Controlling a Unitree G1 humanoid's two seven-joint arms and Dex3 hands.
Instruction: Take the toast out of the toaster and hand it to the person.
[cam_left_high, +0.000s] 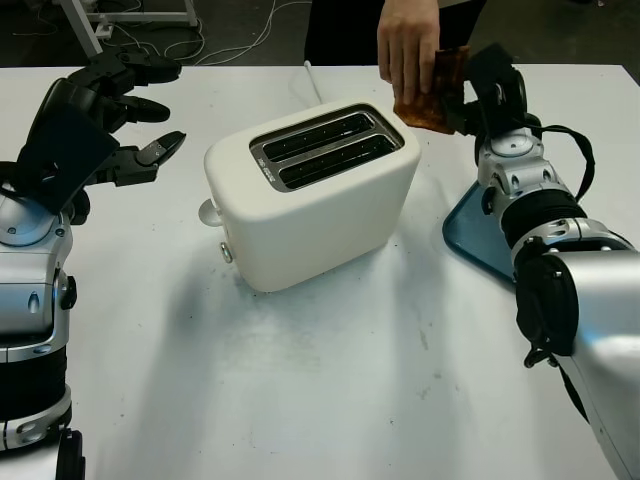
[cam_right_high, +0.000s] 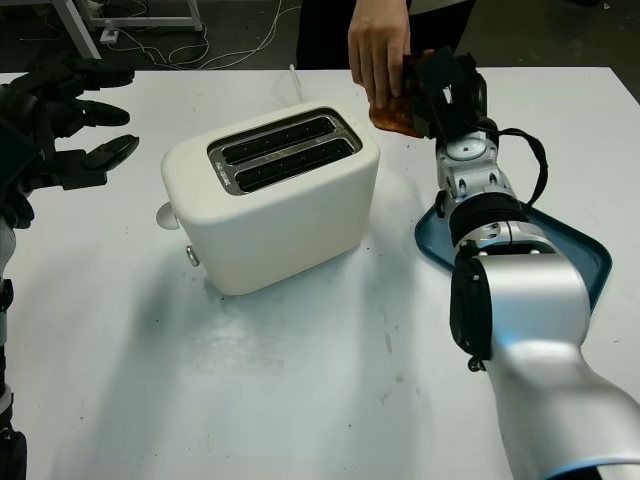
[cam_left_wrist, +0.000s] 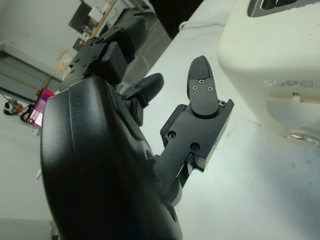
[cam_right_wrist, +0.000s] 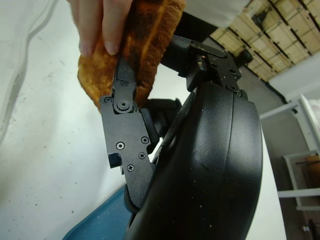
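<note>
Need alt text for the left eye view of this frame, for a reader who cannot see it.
At the far right of a white table, the robot's black right hand holds a browned slice of toast that a person's hand is also gripping. A cream two-slot toaster stands mid-table, slots empty; a blue tray lies right, and the open left hand hovers left.
</note>
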